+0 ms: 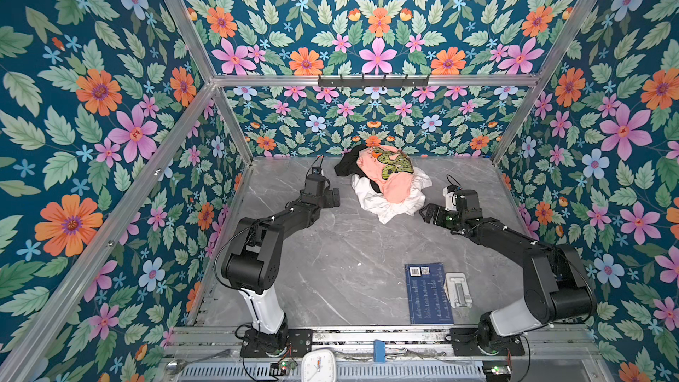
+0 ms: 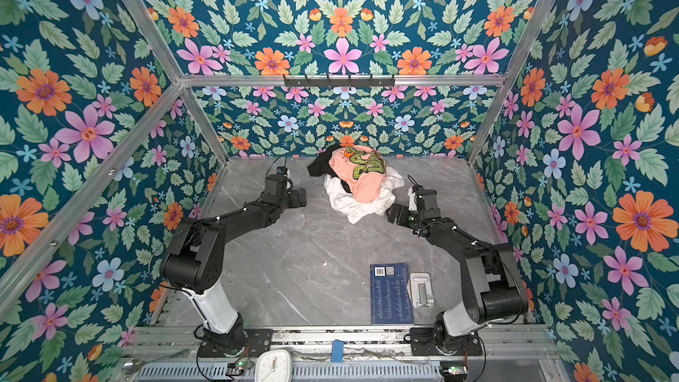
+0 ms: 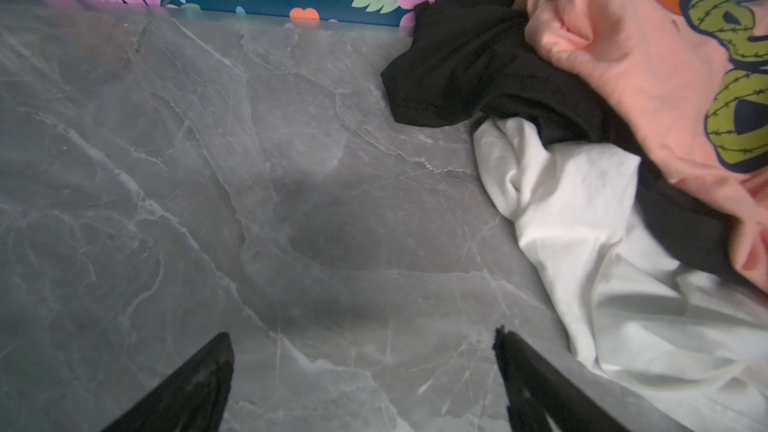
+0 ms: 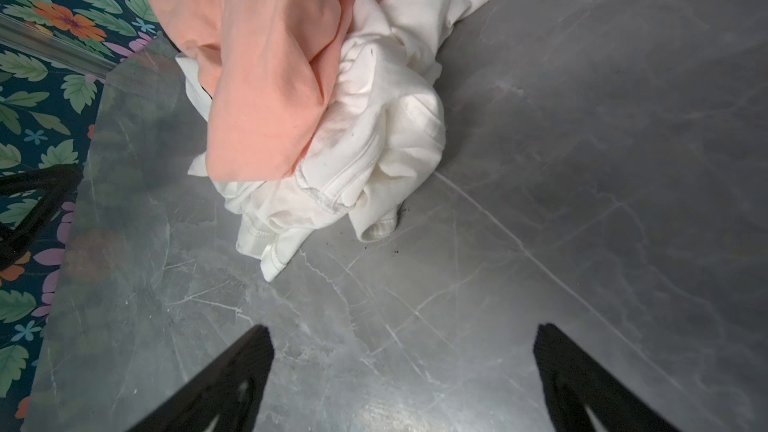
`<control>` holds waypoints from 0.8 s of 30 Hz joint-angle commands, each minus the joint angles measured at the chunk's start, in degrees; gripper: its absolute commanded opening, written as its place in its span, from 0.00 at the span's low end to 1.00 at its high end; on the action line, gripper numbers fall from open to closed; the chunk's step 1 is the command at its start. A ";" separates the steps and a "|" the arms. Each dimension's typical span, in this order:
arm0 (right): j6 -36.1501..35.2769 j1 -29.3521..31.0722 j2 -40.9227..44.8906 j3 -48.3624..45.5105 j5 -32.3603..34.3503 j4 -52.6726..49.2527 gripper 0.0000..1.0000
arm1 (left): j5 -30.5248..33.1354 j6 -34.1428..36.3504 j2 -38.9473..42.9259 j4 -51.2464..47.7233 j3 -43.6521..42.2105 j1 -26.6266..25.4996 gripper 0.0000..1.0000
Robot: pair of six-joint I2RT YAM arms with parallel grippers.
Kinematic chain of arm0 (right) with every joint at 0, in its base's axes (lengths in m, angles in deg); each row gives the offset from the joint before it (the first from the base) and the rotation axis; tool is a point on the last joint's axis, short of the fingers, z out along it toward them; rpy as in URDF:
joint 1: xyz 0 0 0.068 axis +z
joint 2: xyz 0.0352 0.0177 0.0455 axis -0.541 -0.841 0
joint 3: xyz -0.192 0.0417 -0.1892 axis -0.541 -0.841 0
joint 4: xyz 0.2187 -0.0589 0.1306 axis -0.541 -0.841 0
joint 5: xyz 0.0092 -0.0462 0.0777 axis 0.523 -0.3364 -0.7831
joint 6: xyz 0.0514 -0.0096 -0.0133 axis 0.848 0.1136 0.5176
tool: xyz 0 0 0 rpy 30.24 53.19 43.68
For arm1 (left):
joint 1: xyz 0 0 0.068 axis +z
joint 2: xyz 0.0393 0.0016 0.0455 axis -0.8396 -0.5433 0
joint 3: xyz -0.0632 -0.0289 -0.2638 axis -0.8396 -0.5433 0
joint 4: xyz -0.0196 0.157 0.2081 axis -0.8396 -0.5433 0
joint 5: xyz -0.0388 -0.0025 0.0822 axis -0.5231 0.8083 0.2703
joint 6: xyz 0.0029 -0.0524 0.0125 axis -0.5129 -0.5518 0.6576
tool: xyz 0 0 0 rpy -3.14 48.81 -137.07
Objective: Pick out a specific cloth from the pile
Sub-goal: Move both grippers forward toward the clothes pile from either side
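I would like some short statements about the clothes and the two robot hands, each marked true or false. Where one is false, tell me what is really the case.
1. The white cloth lies partly under the peach shirt. True.
2. The left hand is shut on the black garment. False: it is open over the bare table, beside the pile, and holds nothing.
3. The right hand is open and empty, with the white cloth in front of it. True.
4. The blue book lies on top of the pile. False: it lies flat on the table, well apart from the clothes, near the base of the right arm.
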 commanded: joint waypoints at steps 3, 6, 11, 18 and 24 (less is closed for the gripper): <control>1.18 -0.21 -1.95 0.05 -3.72 2.74 0.99 | -1.21 -1.02 -2.42 0.06 2.23 -0.16 0.97; 1.55 -0.61 -2.95 0.44 -5.42 3.88 0.99 | -3.93 -2.78 -4.20 -0.21 4.15 -0.23 0.94; 3.20 -2.42 -4.43 0.25 -9.90 7.40 0.99 | -8.99 -6.88 -6.36 1.62 6.50 -0.35 0.95; 4.59 -4.89 -6.14 0.79 -13.61 10.16 0.99 | -17.86 -10.48 -11.16 3.55 11.91 -0.58 0.90; 3.98 -4.93 -6.78 1.68 -14.27 9.46 0.99 | -23.59 -12.15 -14.73 5.57 15.32 -0.75 0.83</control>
